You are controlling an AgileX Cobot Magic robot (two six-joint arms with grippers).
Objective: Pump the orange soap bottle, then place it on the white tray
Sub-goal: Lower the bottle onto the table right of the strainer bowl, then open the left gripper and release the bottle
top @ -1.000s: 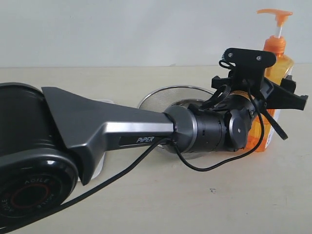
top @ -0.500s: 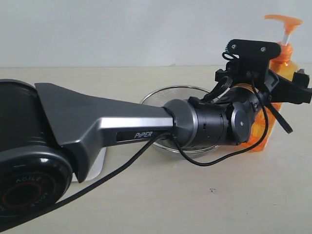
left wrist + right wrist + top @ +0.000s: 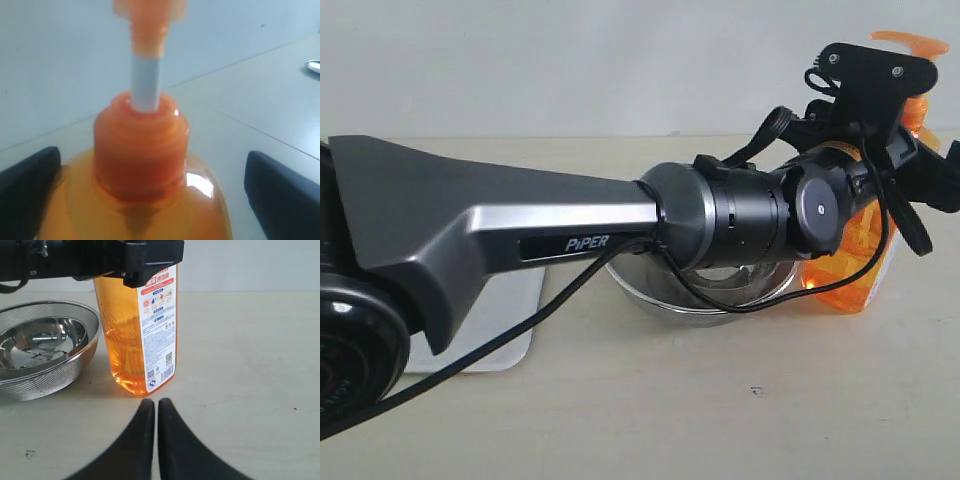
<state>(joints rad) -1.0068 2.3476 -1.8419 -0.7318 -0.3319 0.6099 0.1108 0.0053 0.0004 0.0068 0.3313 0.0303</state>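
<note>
My left fingers (image 3: pixel 280 195) stand wide around the orange soap bottle (image 3: pixel 137 155), seemingly not gripping; my right fingers (image 3: pixel 172 440) sit pressed together well away from it.

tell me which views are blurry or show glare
Left wrist view: the orange soap bottle is too close and soft, pump head blurred, a white glare spot on its shoulder. Right wrist view: sharp, label print crisp, reflections in the steel strainer. Exterior view: in focus, though the left arm hides much of the bottle.
</note>
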